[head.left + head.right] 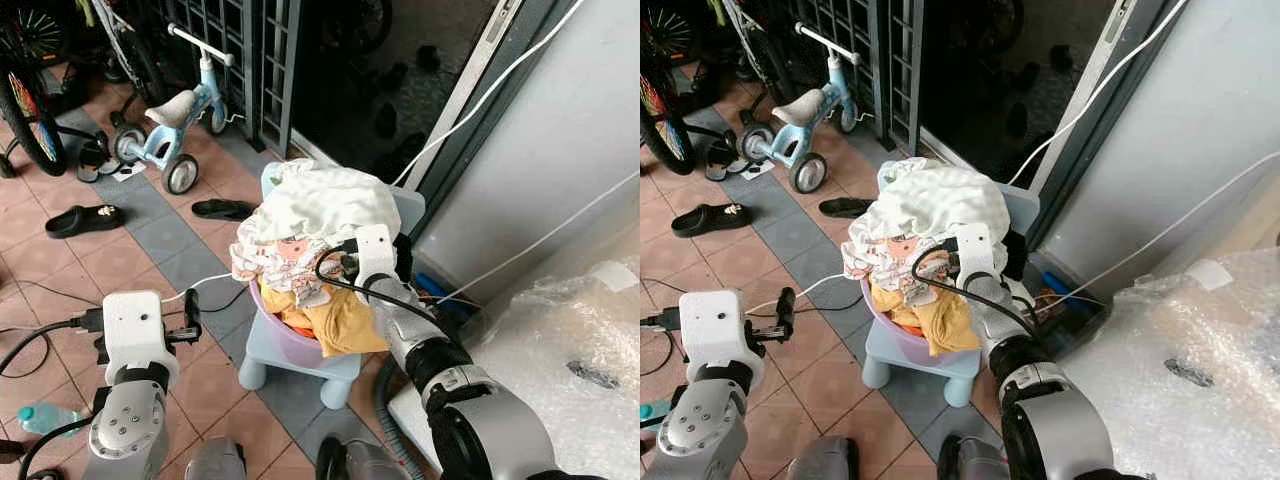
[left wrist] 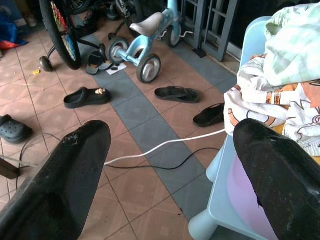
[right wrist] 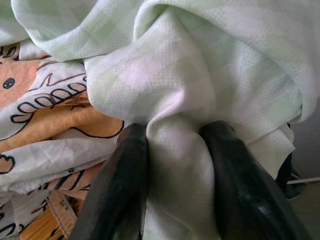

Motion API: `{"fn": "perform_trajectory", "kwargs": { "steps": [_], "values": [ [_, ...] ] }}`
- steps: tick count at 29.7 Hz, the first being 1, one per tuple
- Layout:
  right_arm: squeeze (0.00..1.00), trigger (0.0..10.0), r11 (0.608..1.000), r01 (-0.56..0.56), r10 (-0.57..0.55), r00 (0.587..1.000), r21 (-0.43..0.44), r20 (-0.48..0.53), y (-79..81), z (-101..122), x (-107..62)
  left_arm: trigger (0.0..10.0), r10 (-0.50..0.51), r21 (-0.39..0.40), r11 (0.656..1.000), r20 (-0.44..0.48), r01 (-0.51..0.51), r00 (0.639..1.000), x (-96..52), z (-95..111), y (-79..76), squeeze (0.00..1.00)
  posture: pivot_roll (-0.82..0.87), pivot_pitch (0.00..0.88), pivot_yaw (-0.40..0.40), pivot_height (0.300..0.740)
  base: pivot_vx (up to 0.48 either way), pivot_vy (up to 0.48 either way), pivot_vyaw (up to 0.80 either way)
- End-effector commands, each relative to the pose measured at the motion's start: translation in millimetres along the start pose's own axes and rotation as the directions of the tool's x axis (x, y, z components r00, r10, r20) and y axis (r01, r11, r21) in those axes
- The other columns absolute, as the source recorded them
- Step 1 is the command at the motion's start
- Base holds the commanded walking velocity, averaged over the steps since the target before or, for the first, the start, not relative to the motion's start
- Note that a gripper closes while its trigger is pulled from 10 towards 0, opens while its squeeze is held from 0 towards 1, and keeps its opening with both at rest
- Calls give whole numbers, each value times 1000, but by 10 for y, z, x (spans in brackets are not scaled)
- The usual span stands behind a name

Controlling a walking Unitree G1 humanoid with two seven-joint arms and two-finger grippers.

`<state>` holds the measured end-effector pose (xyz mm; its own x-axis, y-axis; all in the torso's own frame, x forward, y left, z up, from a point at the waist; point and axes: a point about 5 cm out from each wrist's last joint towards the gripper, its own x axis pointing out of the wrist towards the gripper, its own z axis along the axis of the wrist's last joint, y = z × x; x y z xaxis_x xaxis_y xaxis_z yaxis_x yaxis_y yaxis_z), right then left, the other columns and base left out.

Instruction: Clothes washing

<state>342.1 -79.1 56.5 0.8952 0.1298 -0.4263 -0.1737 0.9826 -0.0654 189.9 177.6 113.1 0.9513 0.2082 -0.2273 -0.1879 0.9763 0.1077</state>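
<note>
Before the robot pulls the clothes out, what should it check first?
1. Right claw pinching the pale green cloth: ok.
2. Cloth free of the printed clothes beneath: cannot tell.
3. Purple basin steady on the blue stool: cannot tell.
4. Left claw open, beside the stool: ok.
5. White cable on the floor, clear of the stool's legs: not ok.

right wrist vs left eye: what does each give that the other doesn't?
Right wrist: the right gripper pinching a fold of the pale green cloth between its fingers.
Left eye: the purple basin on a light blue stool, the left gripper off to the side, the balance bike.
Both: the green cloth and the orange cartoon-print garment.
</note>
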Motion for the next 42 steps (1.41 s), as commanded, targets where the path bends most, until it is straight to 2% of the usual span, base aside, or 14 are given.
{"fn": "perform_trajectory", "kwargs": {
  "steps": [1,11,15,21,24,27,30,31,32,33,35,36,40,42],
  "values": [
    [0,0,1000,14,-14,1000,15,-15,-35,-22,8,10000,7,1,1000,0,-7,1000,-25,17,-6,0,232,117,-142,740,0,0,0],
    [0,0,1000,16,-16,1000,8,-23,-81,-49,11,10000,12,-11,1000,-9,-12,1000,-11,-2,-21,0,226,109,-143,740,0,0,0],
    [0,0,1000,3,-3,1000,15,0,-100,28,29,10000,11,-12,1000,-5,-11,1000,47,1,-22,0,215,89,-135,740,0,0,0],
    [0,0,999,-43,39,994,32,98,-135,244,39,10000,-44,4,999,1,44,999,174,2,-92,0,187,36,-123,740,0,0,0],
    [0,0,996,-84,80,981,11,178,-190,388,12,10000,-118,15,993,14,118,993,294,2,-146,0,145,0,-99,740,0,0,0],
    [0,0,993,-116,118,958,-22,260,-301,461,-94,10000,-179,51,983,44,176,983,392,37,-212,0,111,0,-70,740,0,0,0],
    [0,0,990,-131,139,936,-49,323,-354,496,-219,10000,-205,71,977,63,201,977,441,64,-251,0,89,0,-55,740,0,0,0],
    [0,0,989,-138,151,921,-61,360,-374,518,-312,10000,-216,73,975,73,211,974,477,82,-276,0,79,0,-46,740,0,0,0],
    [0,0,989,-138,151,921,-61,360,-374,518,-312,10000,-216,73,975,73,211,974,477,82,-276,0,79,0,-46,740,0,0,0],
    [0,0,985,-147,173,884,-94,434,-374,566,-478,10000,-219,75,974,84,213,972,539,104,-315,0,49,0,-22,740,0,0,0],
    [0,0,983,-138,181,844,-122,505,-366,617,-641,10000,-225,85,972,101,217,969,586,130,-354,0,42,0,-13,740,0,0,0],
    [0,0,983,-138,181,844,-122,505,-366,617,-641,10000,-225,85,972,101,217,969,586,130,-354,0,42,0,-13,740,0,0,0],
    [0,0,988,-59,133,784,-140,606,-410,697,-914,10000,-228,100,971,144,216,963,643,190,-388,0,38,0,-6,740,0,0,0],
    [0,0,993,12,63,783,-116,618,-469,673,-973,10000,-222,97,973,158,208,962,670,211,-382,0,24,0,1,740,0,0,0]
  ]
}}
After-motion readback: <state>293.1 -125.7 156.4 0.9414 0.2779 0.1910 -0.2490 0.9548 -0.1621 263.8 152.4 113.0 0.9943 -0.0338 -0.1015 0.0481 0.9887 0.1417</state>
